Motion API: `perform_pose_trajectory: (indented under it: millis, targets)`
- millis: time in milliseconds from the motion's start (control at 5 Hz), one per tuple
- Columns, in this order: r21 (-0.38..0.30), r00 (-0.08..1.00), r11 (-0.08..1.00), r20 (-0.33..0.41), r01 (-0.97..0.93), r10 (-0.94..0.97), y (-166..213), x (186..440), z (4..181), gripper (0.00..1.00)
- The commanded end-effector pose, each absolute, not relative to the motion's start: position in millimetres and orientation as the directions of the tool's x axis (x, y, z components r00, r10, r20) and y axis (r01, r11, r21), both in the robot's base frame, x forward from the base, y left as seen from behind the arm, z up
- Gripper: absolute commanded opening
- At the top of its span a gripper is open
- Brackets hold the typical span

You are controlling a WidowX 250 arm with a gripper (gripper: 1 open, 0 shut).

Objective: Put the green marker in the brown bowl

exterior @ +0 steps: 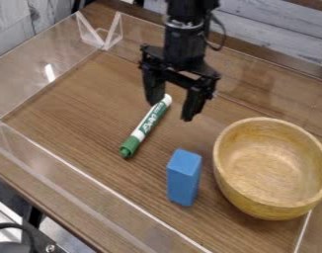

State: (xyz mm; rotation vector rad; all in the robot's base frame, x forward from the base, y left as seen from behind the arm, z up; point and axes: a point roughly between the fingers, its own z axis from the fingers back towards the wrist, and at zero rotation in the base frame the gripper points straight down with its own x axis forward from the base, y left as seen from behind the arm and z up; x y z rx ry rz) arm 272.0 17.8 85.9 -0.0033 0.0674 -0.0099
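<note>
The green marker (145, 127) lies flat on the wooden table, its white barrel running from upper right to its dark green end at lower left. My gripper (172, 103) hangs pointing down just above the marker's upper end, open, with nothing between its black fingers. The brown bowl (271, 167) sits empty at the right, well apart from both marker and gripper.
A blue rectangular block (185, 177) stands between the marker and the bowl, near the front. Clear acrylic walls (32, 161) fence the table along the left, back and front edges, with a clear triangular stand (98, 33) at the back left.
</note>
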Motion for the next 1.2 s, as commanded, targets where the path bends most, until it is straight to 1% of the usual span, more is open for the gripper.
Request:
perform_pose_trajectory:
  millis: [0, 800, 1000]
  targets:
    - [0.008, 1.0, 1.0, 0.014, 0.013, -0.013, 28.2, 274.7, 94.1, 1.0]
    - [-0.003, 0.998, 0.998, 0.008, 0.059, -0.058, 38.2, 270.9, 68.7, 1.0]
    - [-0.005, 0.997, 0.998, 0.017, 0.07, -0.07, 41.1, 271.0, 61.9, 1.0]
